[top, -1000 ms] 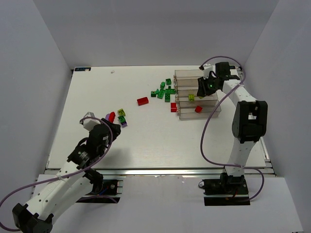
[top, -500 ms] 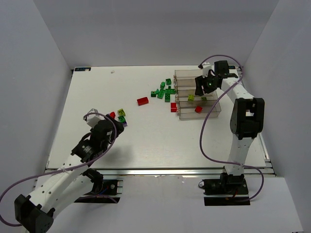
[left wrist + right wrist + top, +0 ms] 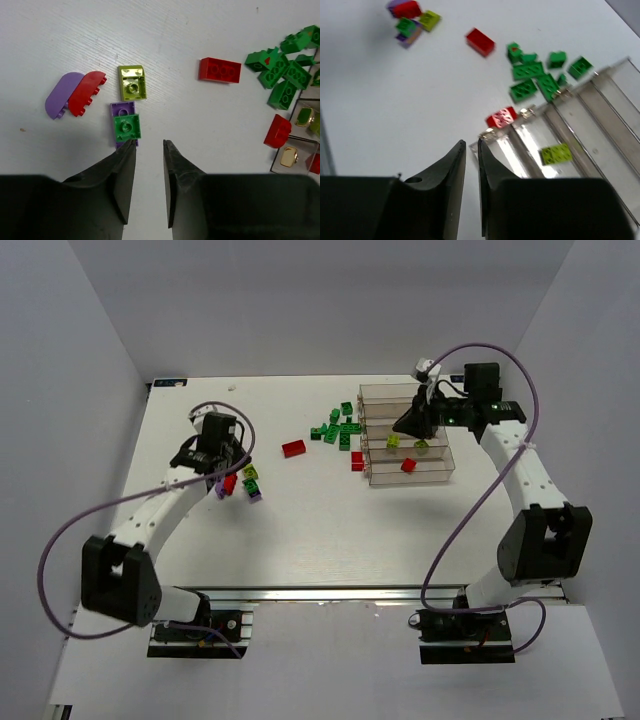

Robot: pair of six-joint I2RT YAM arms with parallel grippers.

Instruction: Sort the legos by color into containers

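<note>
Here, tiny legos [image 3: 219,70] green, red, purple, lime, clear containers [image 3: 388,396], left fingers [image 3: 122,175], right fingers [image 3: 452,175] narrowly parted

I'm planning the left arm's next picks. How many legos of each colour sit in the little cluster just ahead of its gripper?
Purple: 2 (purple rounded piece, purple brick)
Red: 1 (red rounded piece)
Yellow-green: 1 (yellow-green brick)
Green: 1 (green brick)
Total: 5
</note>
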